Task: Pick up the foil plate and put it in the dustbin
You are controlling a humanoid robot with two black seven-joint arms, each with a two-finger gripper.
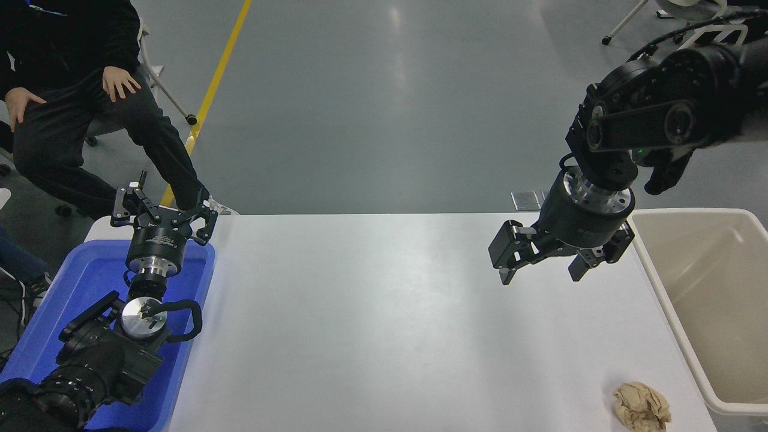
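The foil plate is out of view in the head view. The beige dustbin point(744, 222) stands at the table's right edge, and what shows of its inside holds nothing. My right gripper point(543, 277) hangs open and empty above the table's far right part, just left of the dustbin. My left gripper point(163, 211) is parked open over the blue tub at the lower left.
A crumpled tan paper ball point(641, 407) lies near the table's front right corner. A blue plastic tub point(66, 288) sits at the left edge. A seated person point(84, 102) is at the far left, beyond the table.
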